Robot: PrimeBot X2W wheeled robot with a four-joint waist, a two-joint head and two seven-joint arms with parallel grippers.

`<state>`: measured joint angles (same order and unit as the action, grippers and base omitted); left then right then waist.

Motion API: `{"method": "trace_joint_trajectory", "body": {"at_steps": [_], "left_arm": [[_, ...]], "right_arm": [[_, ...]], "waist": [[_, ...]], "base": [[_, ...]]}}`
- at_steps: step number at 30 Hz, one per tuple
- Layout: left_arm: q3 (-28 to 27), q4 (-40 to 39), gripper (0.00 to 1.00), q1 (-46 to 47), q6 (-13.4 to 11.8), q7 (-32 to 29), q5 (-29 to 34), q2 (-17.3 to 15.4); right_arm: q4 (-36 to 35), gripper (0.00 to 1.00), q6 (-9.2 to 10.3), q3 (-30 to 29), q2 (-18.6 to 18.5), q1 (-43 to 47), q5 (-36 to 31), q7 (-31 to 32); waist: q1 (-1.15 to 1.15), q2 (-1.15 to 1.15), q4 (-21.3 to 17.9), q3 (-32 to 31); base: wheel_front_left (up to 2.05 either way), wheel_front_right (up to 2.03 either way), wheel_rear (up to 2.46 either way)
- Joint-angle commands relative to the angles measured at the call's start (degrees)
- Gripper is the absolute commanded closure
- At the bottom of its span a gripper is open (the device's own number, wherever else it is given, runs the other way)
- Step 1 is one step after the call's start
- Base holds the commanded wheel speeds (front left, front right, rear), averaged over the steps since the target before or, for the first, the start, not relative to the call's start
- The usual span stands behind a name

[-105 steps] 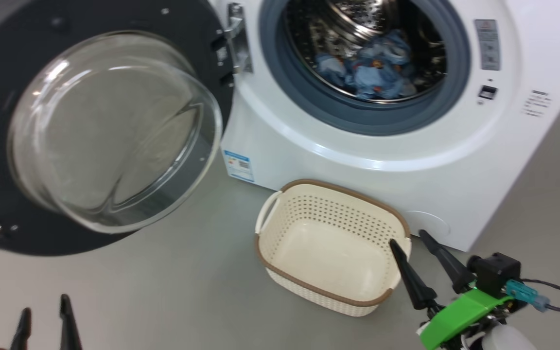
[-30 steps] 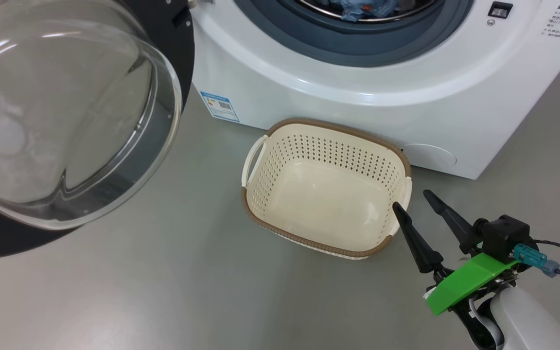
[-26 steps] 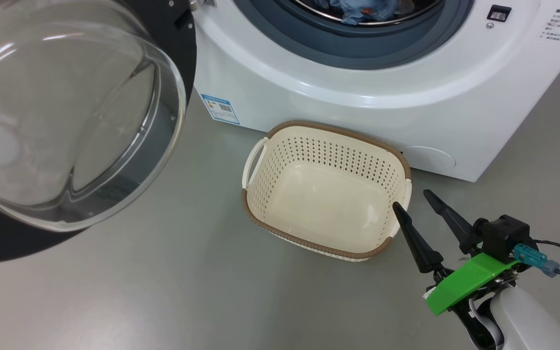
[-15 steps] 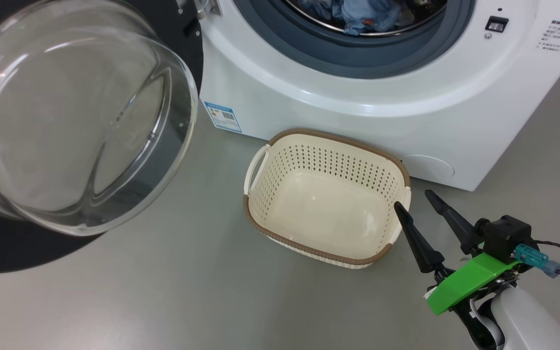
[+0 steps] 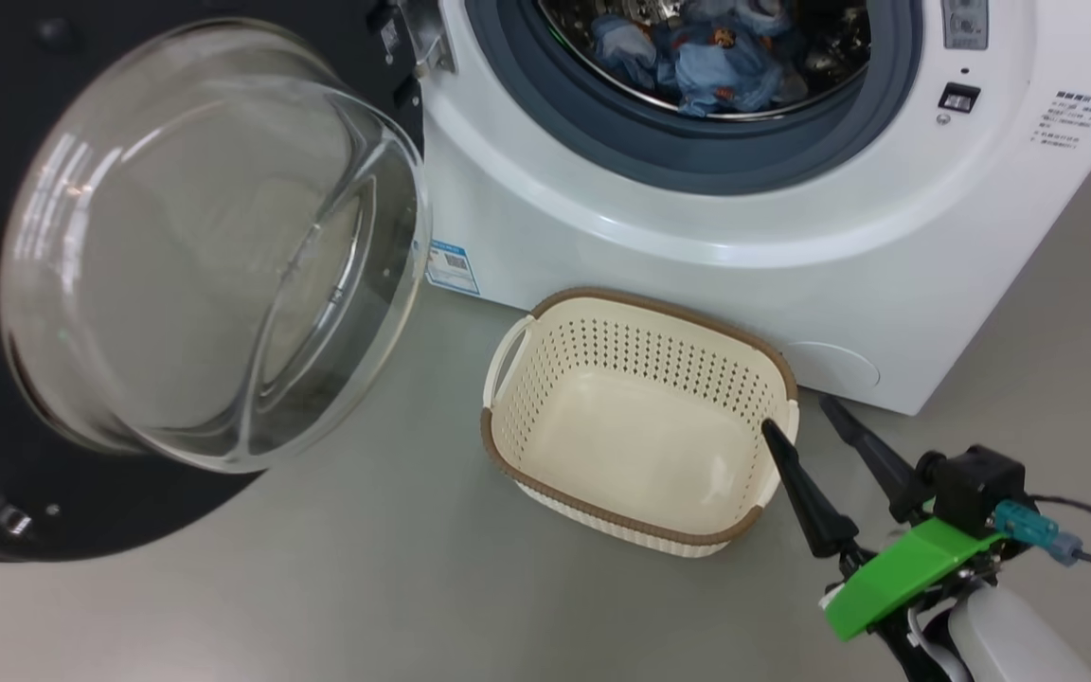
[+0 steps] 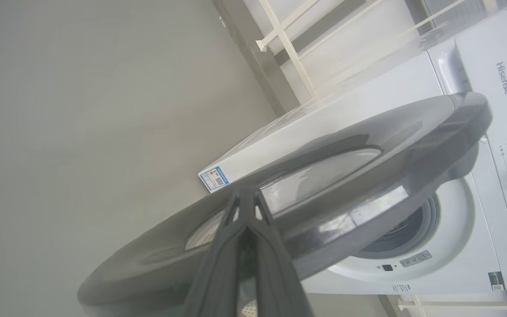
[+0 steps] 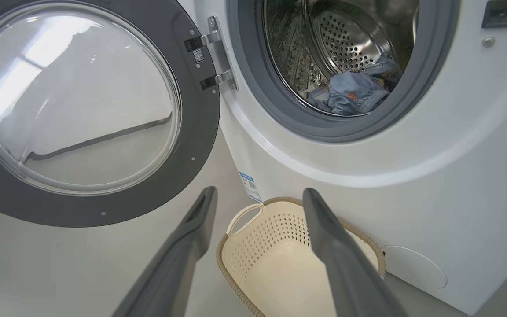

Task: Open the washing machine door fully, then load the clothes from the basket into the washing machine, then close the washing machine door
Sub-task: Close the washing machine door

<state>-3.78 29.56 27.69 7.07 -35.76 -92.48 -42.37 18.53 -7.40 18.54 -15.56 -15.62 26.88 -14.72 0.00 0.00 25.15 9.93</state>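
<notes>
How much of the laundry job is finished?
Done: the washing machine door stands wide open, the clothes lie in the drum, the basket is empty. In hand: the shut left gripper points at the door's outer side. Left: closing the door.

White boxy front-loading washing machine (image 5: 697,246): one. Round, glossy black-rimmed, clear glass-bowled door (image 5: 205,246): one. Metal hinge brackets (image 7: 211,38) on door edge: two. Cream perforated plastic, brown woven-rimmed basket (image 5: 640,355): one. Small blue label sticker (image 5: 452,267): one. Soft light-blue, orange-printed clothes (image 5: 706,66): one tangled heap, piece count unclear. Dark two-fingered grippers: two, left gripper (image 6: 245,193) and right gripper (image 5: 796,413).
</notes>
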Motion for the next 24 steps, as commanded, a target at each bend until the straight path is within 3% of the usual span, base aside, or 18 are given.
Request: {"method": "trace_joint_trajectory", "body": {"at_steps": [1,10,24], "left_arm": [[-1.4,-2.5,1.0,-0.2,0.4,-1.8,-1.2,-2.4],[-2.9,-10.1,1.0,-3.8,0.4,-7.0,-2.6,-1.5],[-6.4,-24.4,1.0,-8.9,0.4,-17.4,-5.7,3.6]], "right_arm": [[-1.2,0.0,-0.09,0.9,0.4,1.3,0.3,-0.3],[-1.5,0.0,-0.09,-0.2,1.1,3.5,0.7,-0.3],[-2.1,0.0,-0.09,-2.5,2.1,5.6,0.5,-0.3]], "waist": [[0.0,0.0,0.2,-0.9],[0.0,0.0,0.3,-3.9],[0.0,0.0,-1.5,-5.6]], "base": [[0.0,0.0,0.0],[0.0,0.0,0.0],[0.0,0.0,0.0]]}}
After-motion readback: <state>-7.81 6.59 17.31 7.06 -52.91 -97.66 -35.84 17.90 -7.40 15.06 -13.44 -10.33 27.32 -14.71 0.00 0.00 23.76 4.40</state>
